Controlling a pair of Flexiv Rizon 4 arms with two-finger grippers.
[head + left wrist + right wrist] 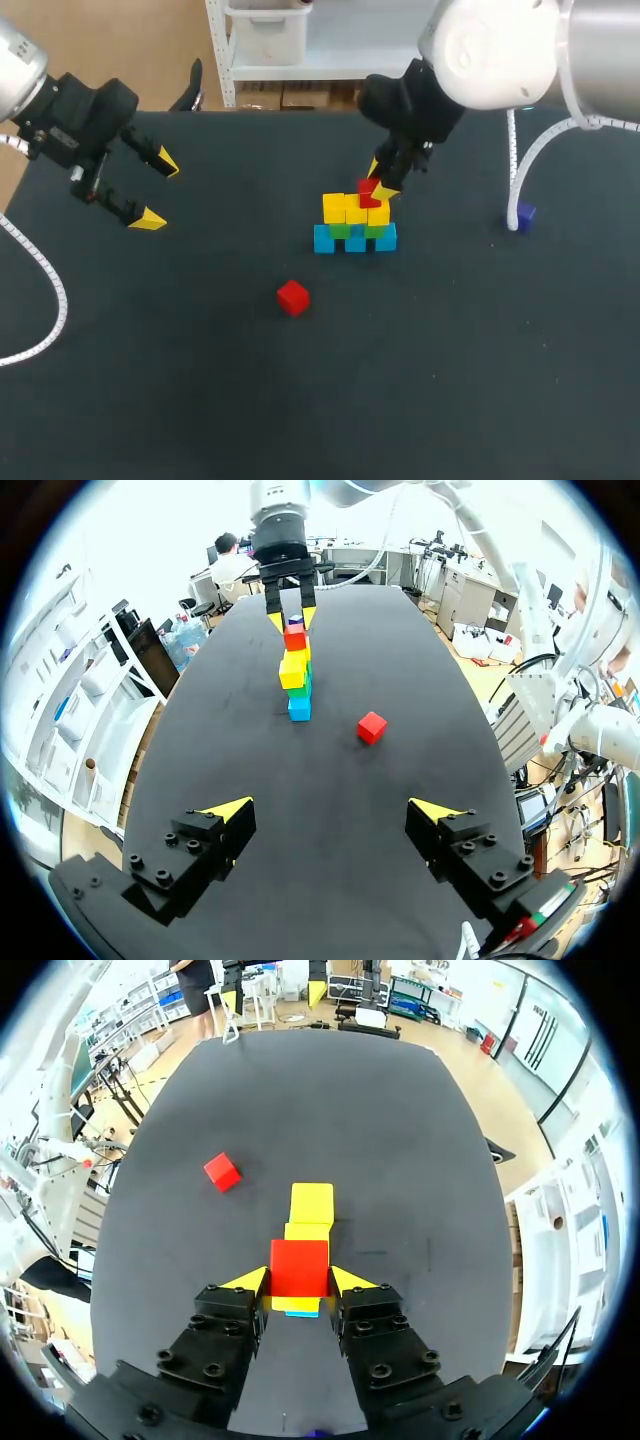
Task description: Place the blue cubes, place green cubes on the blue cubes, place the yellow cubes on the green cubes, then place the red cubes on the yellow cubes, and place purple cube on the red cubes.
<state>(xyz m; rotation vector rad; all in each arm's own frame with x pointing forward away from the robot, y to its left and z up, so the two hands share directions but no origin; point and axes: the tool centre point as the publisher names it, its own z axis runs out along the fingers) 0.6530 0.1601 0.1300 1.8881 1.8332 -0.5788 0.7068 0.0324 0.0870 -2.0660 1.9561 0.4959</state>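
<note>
A small wall of cubes stands mid-table: blue cubes [355, 241] at the bottom, green cubes [343, 230] on them, yellow cubes [347, 208] on top. My right gripper [379, 183] is shut on a red cube [367, 191] at the top right of the yellow row; I cannot tell whether it touches them. From the right wrist, that red cube [299, 1267] sits between the fingers, with yellow cubes [311, 1203] ahead. A second red cube [292, 297] lies loose in front. The purple cube [524, 213] lies far right. My left gripper [158, 190] hangs open and empty at the left.
A white ribbed cable [533, 160] of my right arm drops to the table beside the purple cube. Another cable [48, 290] curves along the table's left edge. In the left wrist view the stack [296, 675] and loose red cube [371, 727] lie well ahead of the left gripper [332, 810].
</note>
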